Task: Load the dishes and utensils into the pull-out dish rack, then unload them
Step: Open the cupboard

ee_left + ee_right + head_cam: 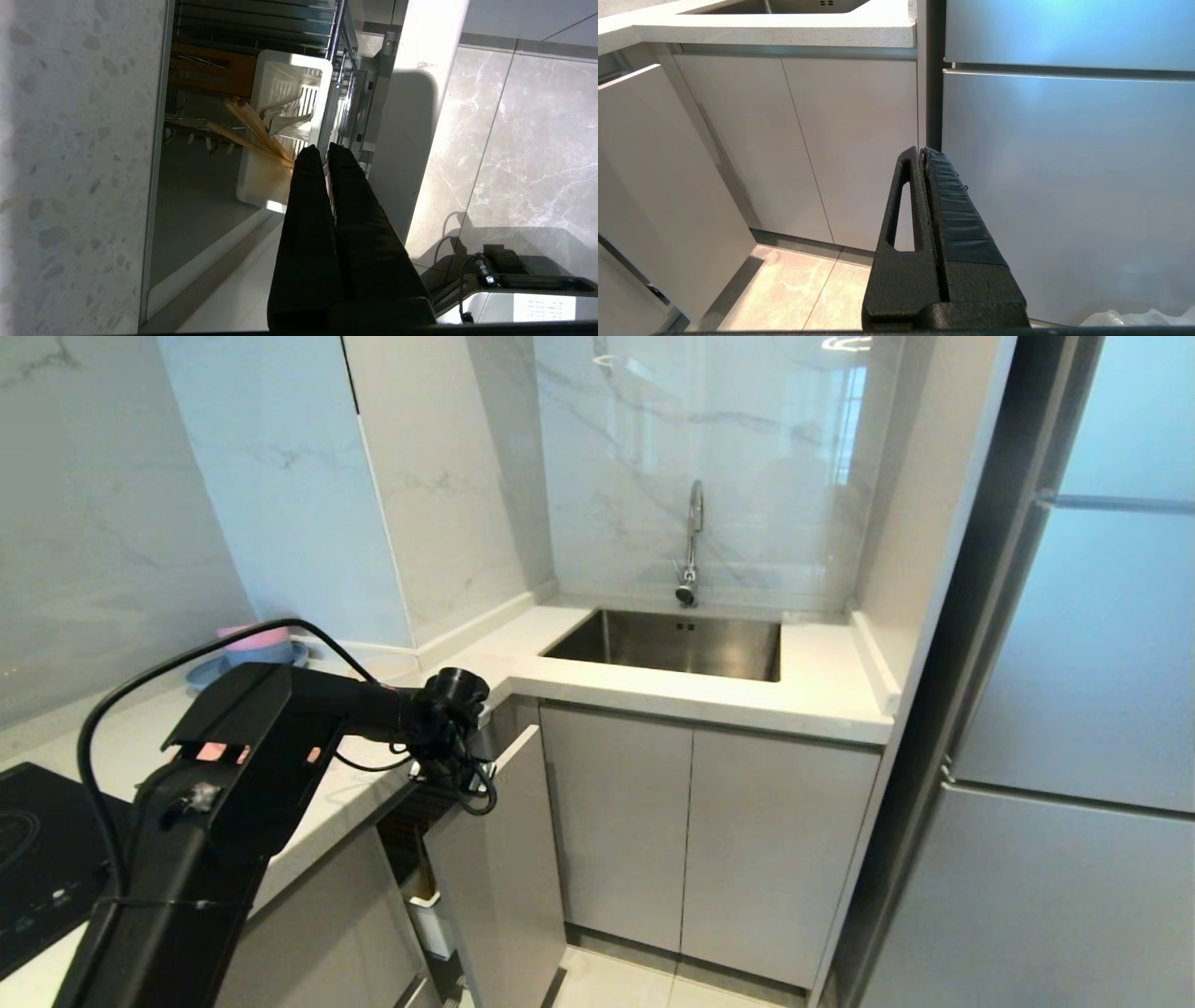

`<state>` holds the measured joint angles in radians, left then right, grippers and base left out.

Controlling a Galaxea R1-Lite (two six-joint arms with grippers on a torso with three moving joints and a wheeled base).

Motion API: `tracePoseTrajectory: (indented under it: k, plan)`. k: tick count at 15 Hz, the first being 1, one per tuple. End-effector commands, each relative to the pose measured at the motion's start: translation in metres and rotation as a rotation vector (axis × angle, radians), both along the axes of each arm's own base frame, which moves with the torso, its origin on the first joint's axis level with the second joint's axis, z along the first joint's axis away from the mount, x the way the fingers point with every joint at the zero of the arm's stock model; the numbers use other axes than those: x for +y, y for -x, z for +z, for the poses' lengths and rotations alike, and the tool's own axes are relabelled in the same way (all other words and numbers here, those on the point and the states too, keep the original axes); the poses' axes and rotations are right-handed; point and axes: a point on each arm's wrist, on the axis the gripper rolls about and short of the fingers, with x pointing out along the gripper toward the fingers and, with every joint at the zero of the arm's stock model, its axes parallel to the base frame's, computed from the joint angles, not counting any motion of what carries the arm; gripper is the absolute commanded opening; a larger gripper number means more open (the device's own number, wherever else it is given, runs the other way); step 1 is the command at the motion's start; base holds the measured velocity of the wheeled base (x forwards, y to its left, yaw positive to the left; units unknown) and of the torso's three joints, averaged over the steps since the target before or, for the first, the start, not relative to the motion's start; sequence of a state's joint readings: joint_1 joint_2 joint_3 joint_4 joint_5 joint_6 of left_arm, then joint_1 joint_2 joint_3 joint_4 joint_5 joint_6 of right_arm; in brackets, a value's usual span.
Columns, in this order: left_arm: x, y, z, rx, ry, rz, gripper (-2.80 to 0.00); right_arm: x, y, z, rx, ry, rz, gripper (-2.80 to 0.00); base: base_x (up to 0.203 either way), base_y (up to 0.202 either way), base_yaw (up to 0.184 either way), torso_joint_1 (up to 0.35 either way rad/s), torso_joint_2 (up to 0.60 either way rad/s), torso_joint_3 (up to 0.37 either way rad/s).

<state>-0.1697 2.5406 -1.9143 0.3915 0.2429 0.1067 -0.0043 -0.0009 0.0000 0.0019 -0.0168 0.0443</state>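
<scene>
My left gripper (318,150), shut on nothing beside the chopsticks (254,133), hangs over the rack's cutlery box (261,186); right gripper (922,151) closed, empty.

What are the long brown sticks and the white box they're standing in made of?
The chopsticks look like wood: light brown, matte, with no shine. The cutlery box looks like white plastic: smooth, moulded walls with slots cut through them. The left gripper sits shut just beside them.

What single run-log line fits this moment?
left gripper: shut on nothing | over cutlery box | right gripper: shut, parked
</scene>
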Motion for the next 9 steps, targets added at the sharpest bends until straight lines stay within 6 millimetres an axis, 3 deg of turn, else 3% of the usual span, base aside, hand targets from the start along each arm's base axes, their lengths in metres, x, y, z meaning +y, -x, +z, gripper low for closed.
tracePoseTrajectory:
  k: [1, 9]
  plan:
    - [-0.003, 0.001, 0.001, 0.003, 0.002, -0.004, -2.80, 0.000, 0.000, 0.000, 0.003, 0.000, 0.001, -2.80, 0.000, 0.000, 0.000, 0.000, 0.00, 0.000]
    - [-0.025, 0.007, -0.003, 0.013, 0.022, -0.017, -2.80, 0.000, 0.000, 0.000, 0.002, 0.000, 0.000, -2.80, 0.000, 0.000, 0.000, 0.000, 0.00, 0.000]
